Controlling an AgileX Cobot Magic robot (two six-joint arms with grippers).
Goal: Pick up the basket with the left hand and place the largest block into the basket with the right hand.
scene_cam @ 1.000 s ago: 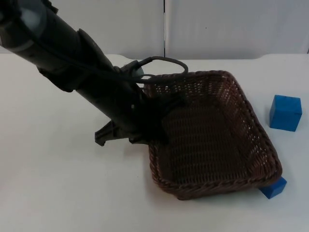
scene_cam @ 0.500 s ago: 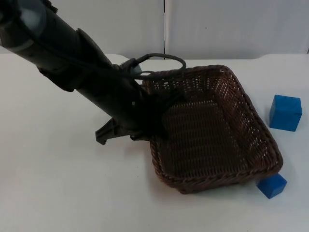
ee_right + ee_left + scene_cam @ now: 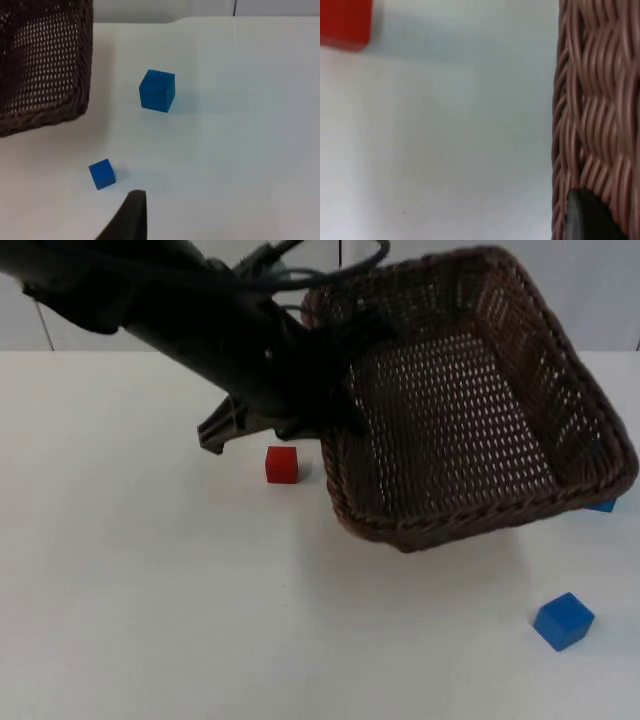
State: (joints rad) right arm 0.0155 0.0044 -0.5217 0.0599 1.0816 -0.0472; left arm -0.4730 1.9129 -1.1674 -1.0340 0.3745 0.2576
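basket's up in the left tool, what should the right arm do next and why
Probably move the right tool toward the larger blue block and come down over it. The wicker basket hangs lifted in the left tool and holds nothing yet. That block stands on the white table, apart from the smaller blue block and red block, and looks biggest.
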